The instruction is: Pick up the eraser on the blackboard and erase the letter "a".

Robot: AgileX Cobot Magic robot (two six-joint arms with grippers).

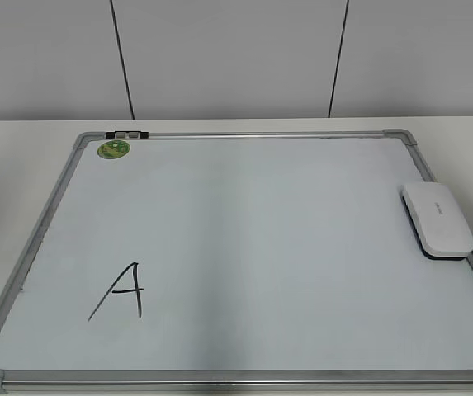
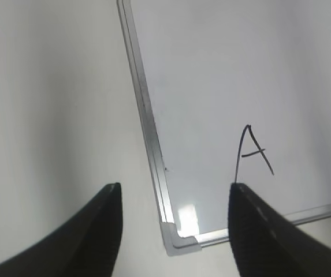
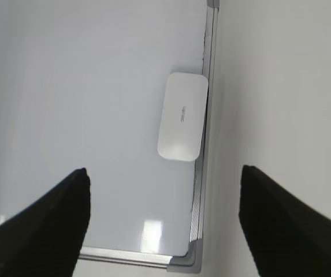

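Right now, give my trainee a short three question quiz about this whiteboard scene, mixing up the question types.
1. True or false: the eraser lies along the blackboard's right edge in the exterior view.
2. Multiple choice: the handwritten letter on the board sits A) beside the green sticker, B) in the near left part, C) under the eraser.
3. Fill in: both the left claw and the right claw are ____ and hold nothing.

Key: 1 true; 2 B; 3 open.
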